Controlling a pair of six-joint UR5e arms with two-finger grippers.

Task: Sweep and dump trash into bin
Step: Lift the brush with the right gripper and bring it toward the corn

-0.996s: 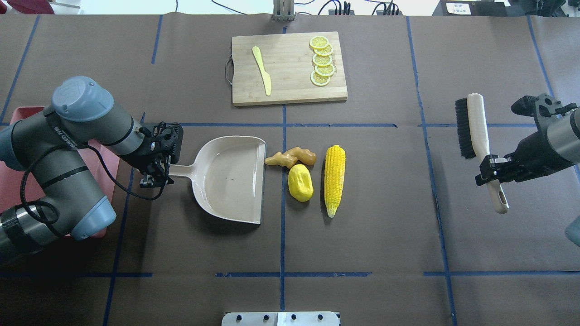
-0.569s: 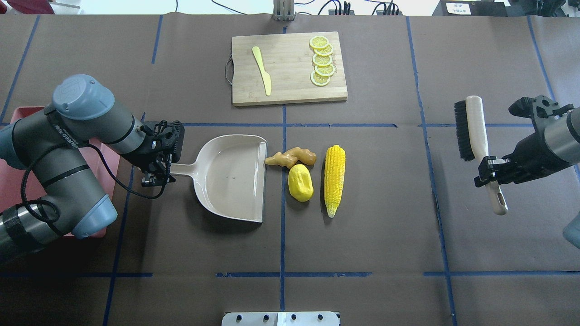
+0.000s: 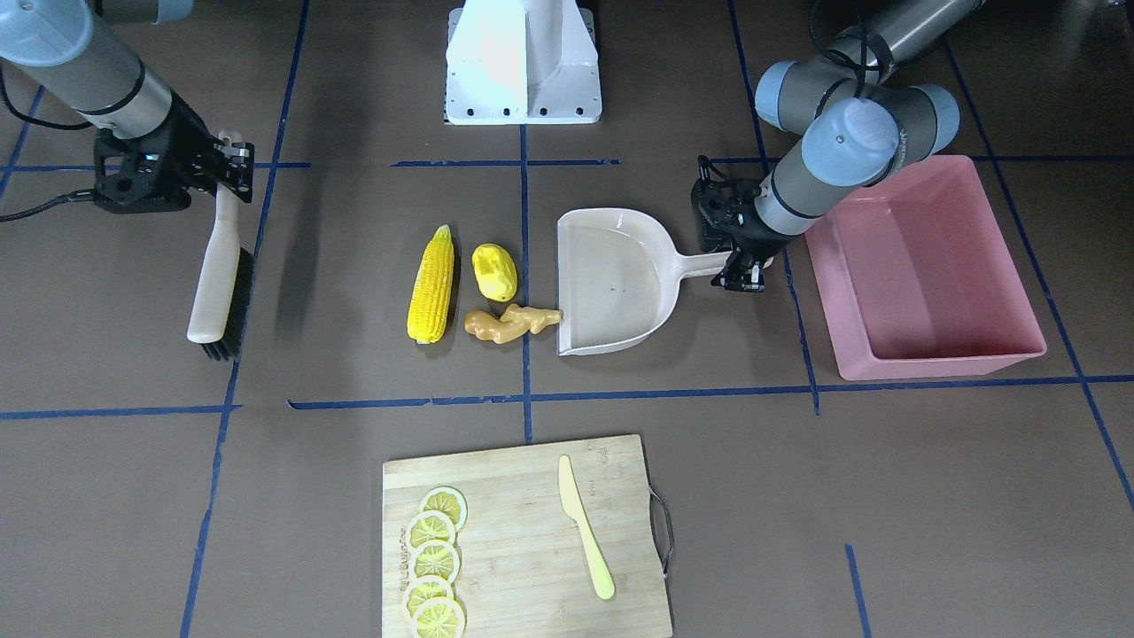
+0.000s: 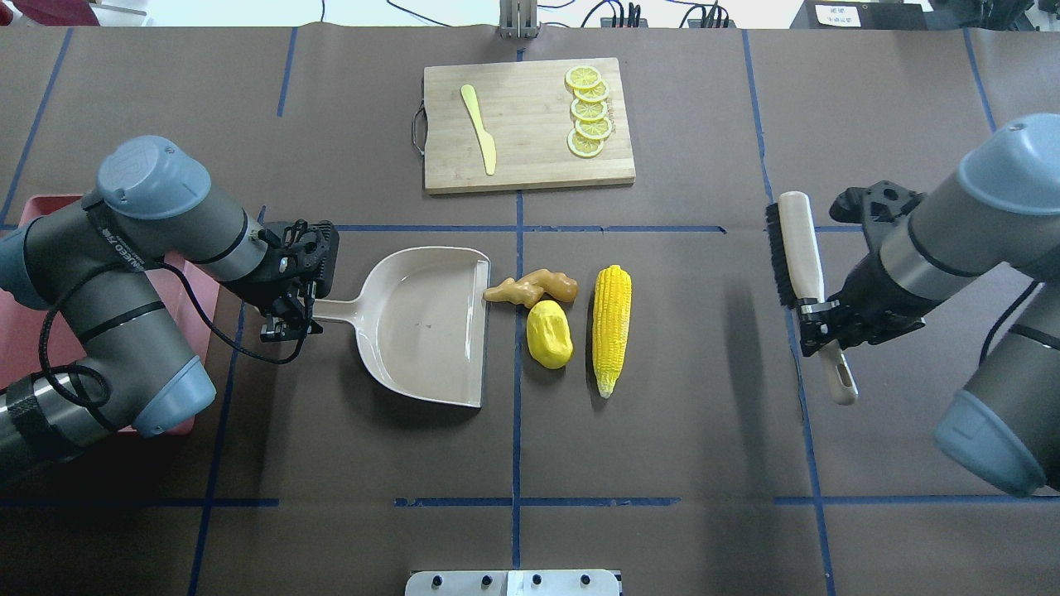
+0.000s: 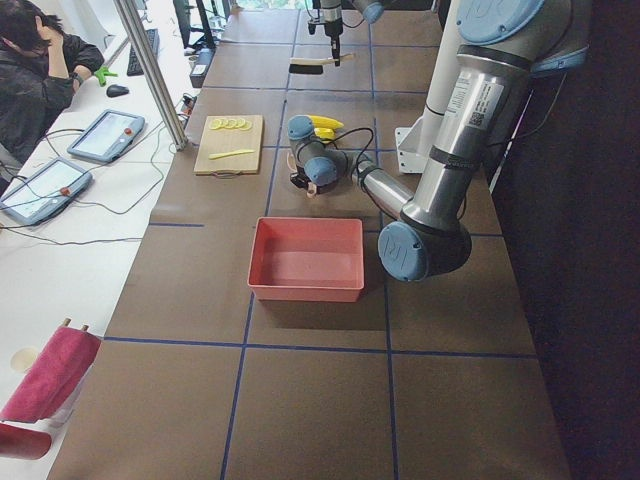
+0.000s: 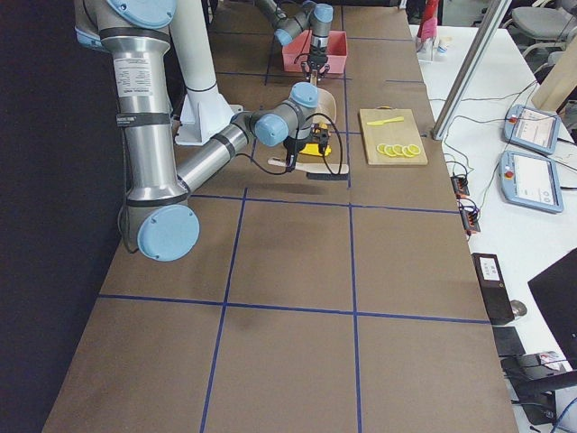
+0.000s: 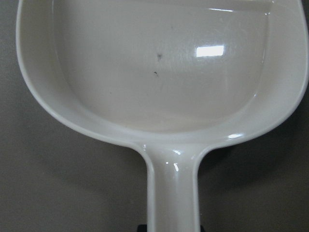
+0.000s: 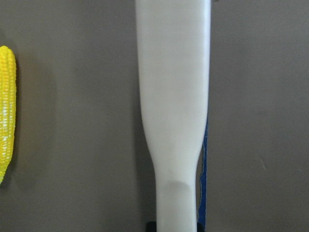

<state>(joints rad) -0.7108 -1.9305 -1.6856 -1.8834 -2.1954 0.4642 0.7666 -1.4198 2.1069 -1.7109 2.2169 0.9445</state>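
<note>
The trash lies mid-table: a corn cob (image 4: 612, 327), a lumpy yellow fruit (image 4: 550, 334) and a tan ginger root (image 4: 532, 289), just right of the open mouth of a beige dustpan (image 4: 422, 323). My left gripper (image 4: 290, 319) is shut on the dustpan's handle (image 7: 173, 193). My right gripper (image 4: 820, 327) is shut on the handle of a black-bristled brush (image 4: 799, 257), held well to the right of the corn, bristles facing it. The pink bin (image 3: 921, 275) stands behind my left arm, on the far side of the dustpan from the trash.
A wooden cutting board (image 4: 530, 157) with lemon slices (image 4: 588, 112) and a pale yellow knife (image 4: 480, 128) lies at the table's far side. Blue tape lines cross the brown table cover. A person sits at the side desk (image 5: 40, 80).
My right arm has carried the brush leftward, closer to the corn. The left gripper and the dustpan have barely shifted.
</note>
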